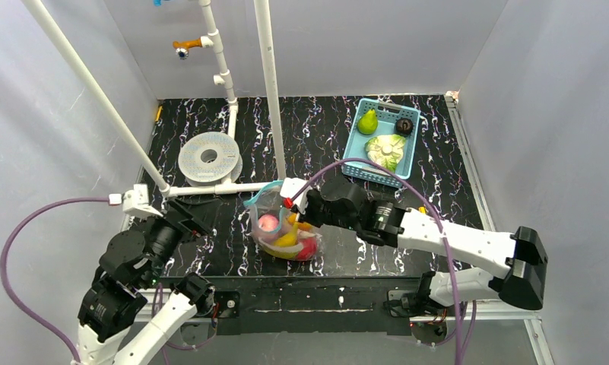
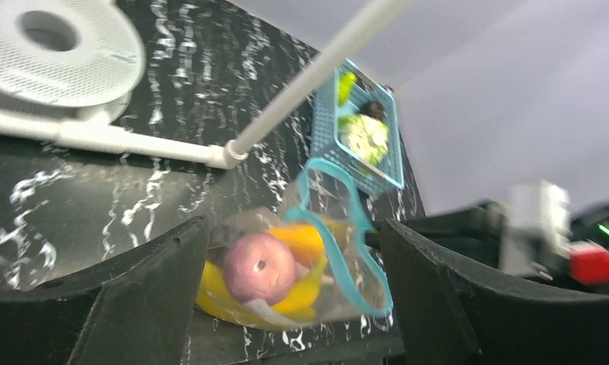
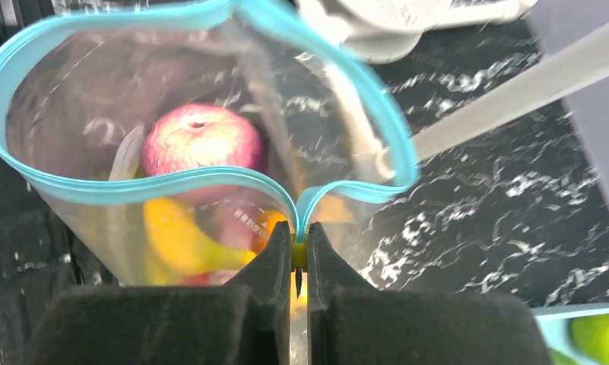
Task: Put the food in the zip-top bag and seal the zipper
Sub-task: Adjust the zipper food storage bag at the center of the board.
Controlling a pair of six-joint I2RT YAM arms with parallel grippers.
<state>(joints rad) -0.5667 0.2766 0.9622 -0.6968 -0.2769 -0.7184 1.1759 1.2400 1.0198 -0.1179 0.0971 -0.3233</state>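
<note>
The clear zip-top bag [image 1: 286, 228] stands on the black table near the front middle. Inside lie a magenta piece [image 1: 268, 223], a yellow banana [image 1: 287, 239], an orange-yellow piece [image 2: 305, 239] and a red piece [image 1: 309, 249]. Its light-blue zipper [image 3: 210, 176] gapes open in a wide loop. My right gripper [image 3: 298, 236] is shut on the zipper at the bag's right end, pinching both strips together. My left gripper [image 2: 290, 293] is open and empty, left of the bag, with the bag showing between its fingers [image 2: 153, 281] from a distance.
A light-blue basket [image 1: 382, 141] at the back right holds a green pear, a cabbage-like piece and a dark piece. A white filament spool [image 1: 210, 158] lies at the back left. White pipes [image 1: 269, 84] rise from the table behind the bag.
</note>
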